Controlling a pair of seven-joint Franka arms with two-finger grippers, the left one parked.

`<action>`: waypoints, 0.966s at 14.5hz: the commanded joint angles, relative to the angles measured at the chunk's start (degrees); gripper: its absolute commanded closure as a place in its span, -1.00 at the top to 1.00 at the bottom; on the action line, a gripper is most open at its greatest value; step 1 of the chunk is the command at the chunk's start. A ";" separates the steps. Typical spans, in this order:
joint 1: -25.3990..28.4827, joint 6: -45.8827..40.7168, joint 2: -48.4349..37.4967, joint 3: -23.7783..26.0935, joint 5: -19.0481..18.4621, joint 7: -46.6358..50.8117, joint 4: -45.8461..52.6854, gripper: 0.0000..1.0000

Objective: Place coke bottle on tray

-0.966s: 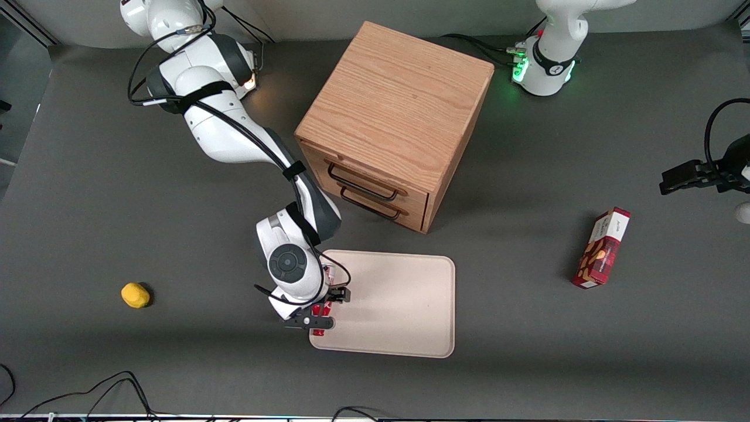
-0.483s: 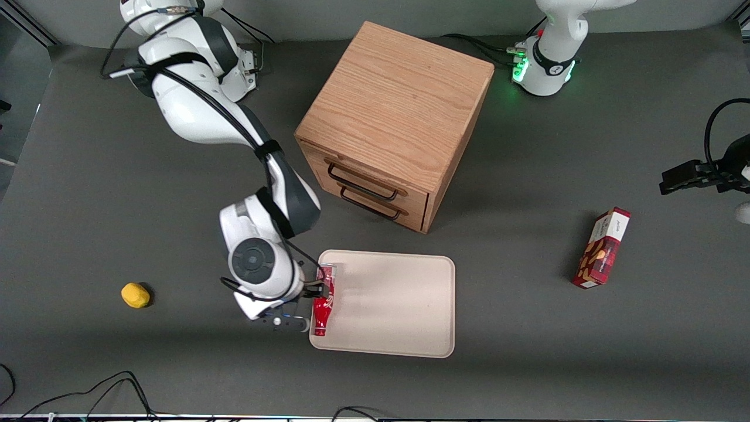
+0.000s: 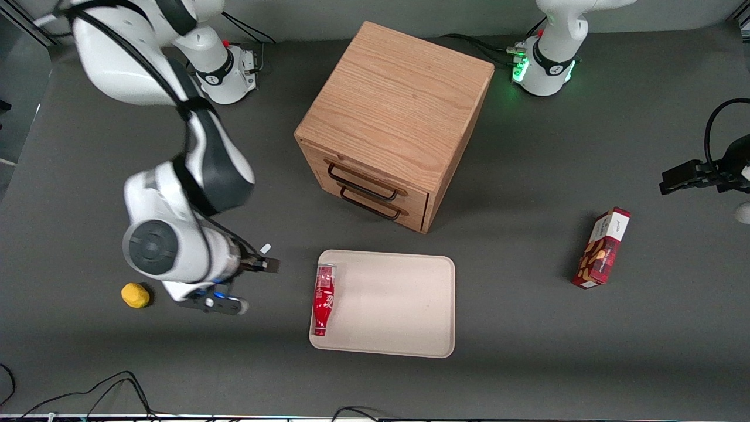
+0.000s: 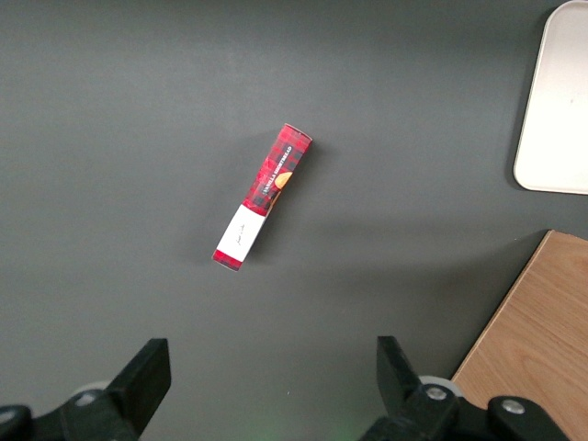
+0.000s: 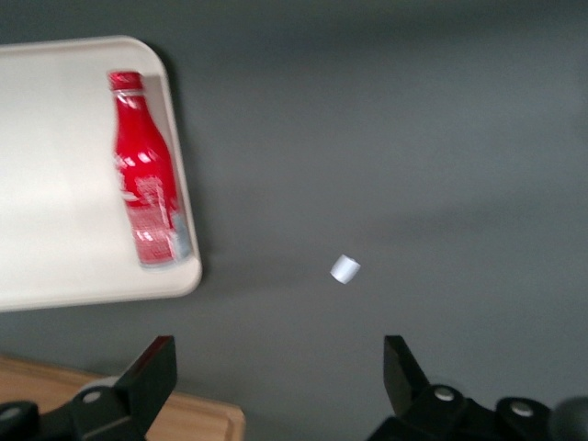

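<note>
Lying on its side on the tray [image 3: 398,305], the bottle [image 3: 323,299] hugs the tray's rim at the working arm's end, its red neck nearer the front camera and its silvery base toward the cabinet [image 3: 394,120]. A second ago the gripper [image 3: 246,285] was over that tray edge with the bottle between its fingers; half a second ago it had drawn just off the rim; now it is well clear, above bare table between the tray and a yellow lump [image 3: 135,295], jaws wide apart and holding nothing. The bottle has kept its place since then. Its body is red with white script, slim, narrowing to the neck. The right wrist view shows the bottle [image 5: 147,184] touching the tray's [image 5: 64,184] raised rim, both well ahead of the jaws, and a small white scrap [image 5: 344,269] on the table closer to them; the front view also shows that scrap [image 3: 265,248]. Only the front and left wrist views show the snack box [image 3: 602,248], toward the parked arm's end.
</note>
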 commanded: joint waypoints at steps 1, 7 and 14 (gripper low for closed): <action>-8.15 1.57 -13.83 4.48 0.40 -2.96 -16.81 1.00; -17.58 1.39 -25.09 10.12 0.40 -4.46 -27.37 1.00; -13.02 -3.79 -34.24 -0.84 5.93 -16.04 -28.87 1.00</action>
